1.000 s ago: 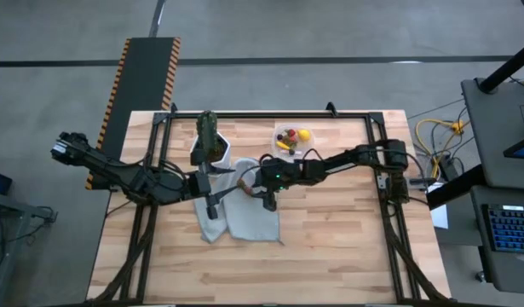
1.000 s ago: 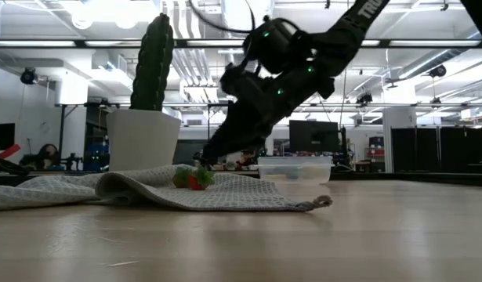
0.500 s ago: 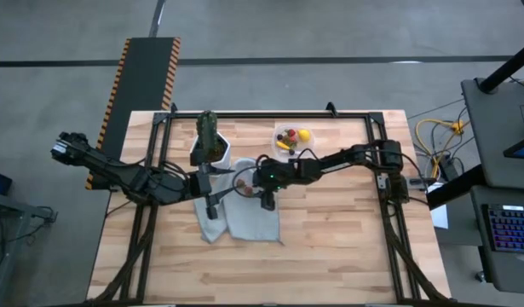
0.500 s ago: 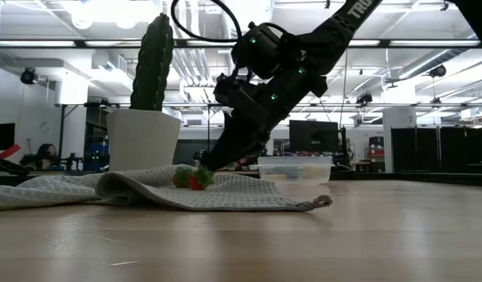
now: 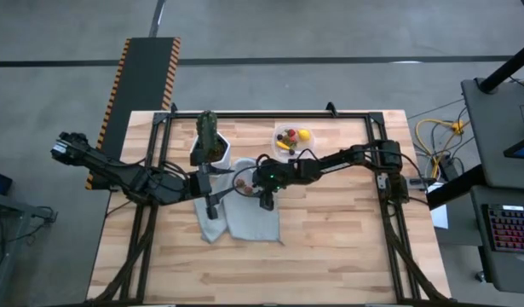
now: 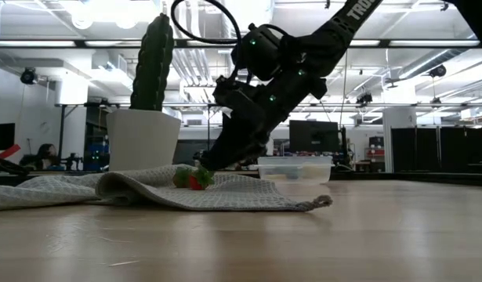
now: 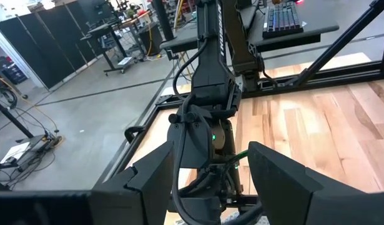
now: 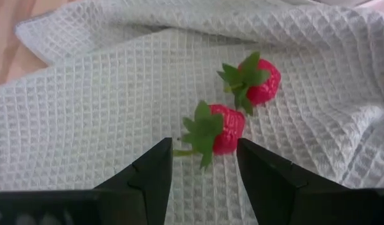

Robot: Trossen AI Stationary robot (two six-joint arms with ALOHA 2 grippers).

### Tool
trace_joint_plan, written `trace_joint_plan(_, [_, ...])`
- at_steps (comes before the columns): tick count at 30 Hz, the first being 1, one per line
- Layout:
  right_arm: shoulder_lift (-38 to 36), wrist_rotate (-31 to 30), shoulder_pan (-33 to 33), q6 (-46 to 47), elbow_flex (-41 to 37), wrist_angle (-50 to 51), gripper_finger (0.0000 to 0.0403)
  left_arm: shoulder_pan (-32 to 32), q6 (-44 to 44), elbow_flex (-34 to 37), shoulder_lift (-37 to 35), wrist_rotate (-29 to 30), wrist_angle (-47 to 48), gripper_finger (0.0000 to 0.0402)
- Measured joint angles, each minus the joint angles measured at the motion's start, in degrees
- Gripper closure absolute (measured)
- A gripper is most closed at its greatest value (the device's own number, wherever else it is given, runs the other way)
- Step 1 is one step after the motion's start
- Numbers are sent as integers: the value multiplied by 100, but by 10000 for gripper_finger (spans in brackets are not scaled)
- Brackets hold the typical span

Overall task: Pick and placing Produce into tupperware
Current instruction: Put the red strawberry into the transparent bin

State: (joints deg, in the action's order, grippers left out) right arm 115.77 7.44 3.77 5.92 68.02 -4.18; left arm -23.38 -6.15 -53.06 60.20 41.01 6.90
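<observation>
Right tool (image 8: pixel 204 164): in the right wrist view it hangs just above the cloth with its two fingers (image 8: pixel 148 172) apart and nothing between them; it is released, and the nearer strawberry lies just ahead of the gap.
Strawberries: two small red toy strawberries with green leaves lie on the cloth, close beside each other; the nearer strawberry (image 8: pixel 221 130) and the farther strawberry (image 8: pixel 261 81) show as two in this wrist view.
Low view: here only one red and green lump (image 6: pixel 195 178) shows on the cloth (image 6: pixel 154 190), and the right tool (image 6: pixel 205 163) comes down to it from above, its tip just beside the fruit.
Cloth: a grey waffle-weave towel (image 5: pixel 240 213), crumpled, near the middle of the wooden worktop (image 5: pixel 330 247).
Left tool (image 5: pixel 212 205): it waits over the left part of the cloth; in the left wrist view its fingers (image 7: pixel 276 181) stand well apart and hold nothing, and the right arm fills the picture ahead of them.
Tupperware (image 5: pixel 293 139): a small clear container at the far side of the worktop, well apart from the cloth; only the high view shows the yellow, red and dark pieces inside it, the low view shows just its clear wall (image 6: pixel 295 168).
Cactus (image 5: pixel 208 130): green, upright in a white pot (image 6: pixel 143 139), at the far left edge of the cloth.
</observation>
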Motion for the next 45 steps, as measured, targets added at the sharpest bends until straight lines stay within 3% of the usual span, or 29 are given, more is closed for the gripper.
trace_joint_plan(31, [503,0,-51,324,478,61,231,-2,-2,4,0,0,14,212])
trace_joint_plan(45, [509,-2,-51,290,589,251,267,-1,-1,4,7,-1,13,212])
